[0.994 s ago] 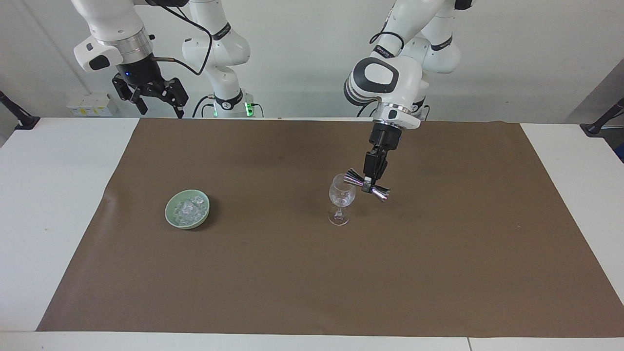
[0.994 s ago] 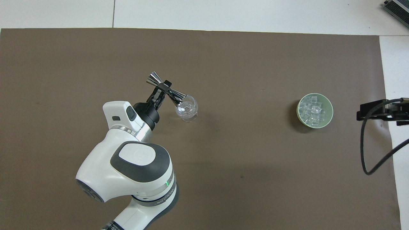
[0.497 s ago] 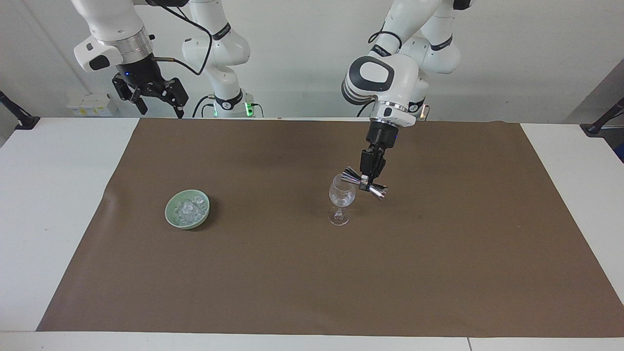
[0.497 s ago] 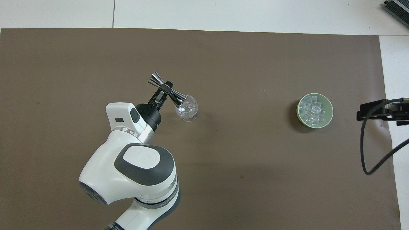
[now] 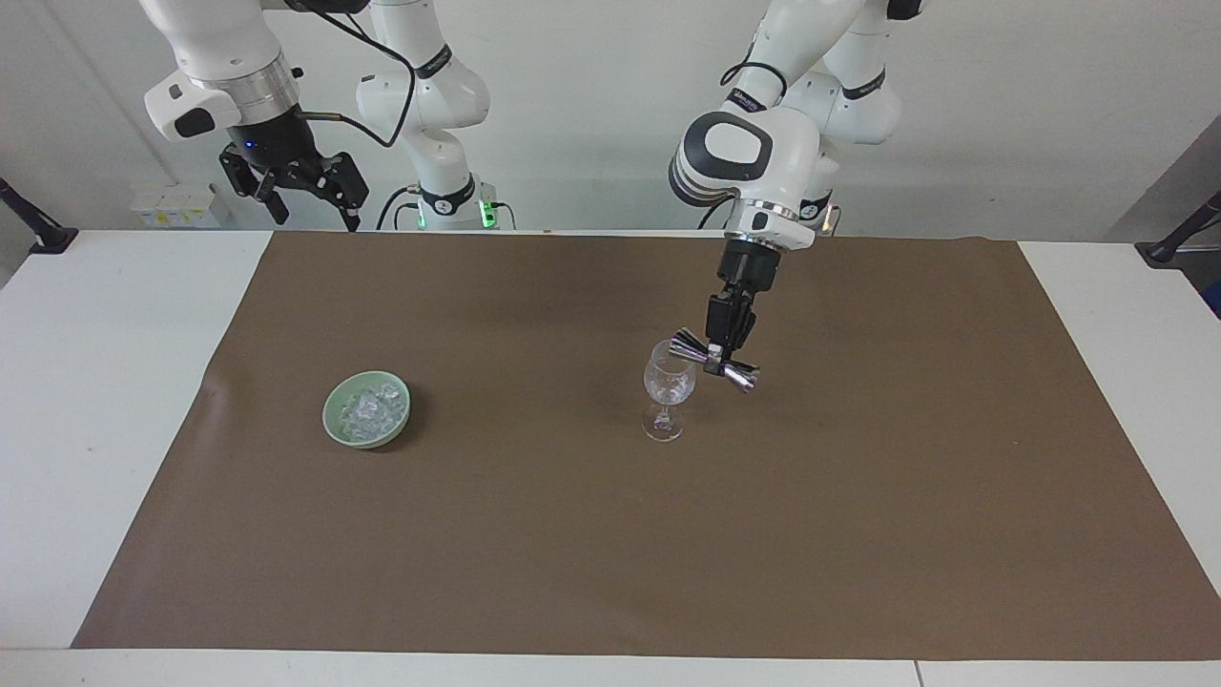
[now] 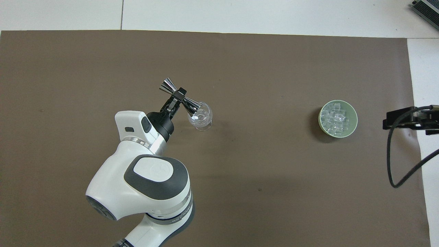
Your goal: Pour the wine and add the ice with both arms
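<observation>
Ice (image 5: 367, 412): heaped in pale green bowl (image 5: 335, 426) on brown mat, well apart from both pincers. Right gripper (image 5: 303, 196): raised, waiting, fingers spread. Left gripper (image 5: 717, 358): clamped on steel jigger (image 5: 747, 380) (tilted over wine glass (image 5: 668, 386)).

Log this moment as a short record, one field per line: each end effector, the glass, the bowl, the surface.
left end effector: shut on the metal measuring cup, tipped on its side with one end over the wine glass
right end effector: open, holds nothing, waits raised at the right arm's end
wine glass: upright on the brown mat
green bowl: on the mat, toward the right arm's end, holds ice
</observation>
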Robot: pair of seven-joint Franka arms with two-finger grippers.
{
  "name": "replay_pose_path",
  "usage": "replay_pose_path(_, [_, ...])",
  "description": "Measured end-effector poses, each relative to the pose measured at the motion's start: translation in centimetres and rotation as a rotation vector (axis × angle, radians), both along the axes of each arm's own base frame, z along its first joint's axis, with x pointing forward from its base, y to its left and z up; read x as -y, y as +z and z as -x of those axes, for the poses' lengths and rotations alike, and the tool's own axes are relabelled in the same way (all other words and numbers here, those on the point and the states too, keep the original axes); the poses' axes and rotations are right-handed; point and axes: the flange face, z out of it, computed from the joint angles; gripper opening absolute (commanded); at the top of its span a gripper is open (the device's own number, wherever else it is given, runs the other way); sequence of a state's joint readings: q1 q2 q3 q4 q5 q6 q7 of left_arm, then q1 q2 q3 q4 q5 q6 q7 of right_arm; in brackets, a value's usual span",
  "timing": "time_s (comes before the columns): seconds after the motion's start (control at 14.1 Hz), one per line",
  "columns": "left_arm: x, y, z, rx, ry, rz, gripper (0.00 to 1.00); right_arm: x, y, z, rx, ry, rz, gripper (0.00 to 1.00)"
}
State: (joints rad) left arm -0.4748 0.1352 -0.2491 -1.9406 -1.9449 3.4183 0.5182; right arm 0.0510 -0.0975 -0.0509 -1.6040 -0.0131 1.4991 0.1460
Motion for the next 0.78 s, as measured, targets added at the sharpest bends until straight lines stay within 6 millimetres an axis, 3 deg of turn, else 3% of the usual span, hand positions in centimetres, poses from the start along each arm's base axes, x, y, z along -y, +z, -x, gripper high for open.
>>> replay_pose_path(0.28, [-3.9,-0.6,-2.2,-0.037,0.072,0.115,0.00,0.0,0.0,0.0,0.000,0.000,0.000,1.00])
replay_pose_path(0.5, [-8.0,-0.9,-3.3,-0.051,0.114,0.229,0.00,0.2,0.0,0.0,0.000,-0.003,0.000,1.00])
replay_pose_path(0.78, [-14.0,-1.8,-3.4,-0.069,0.166,0.373,0.00,0.8,0.0,0.0,0.002,-0.016,-0.001,1.00])
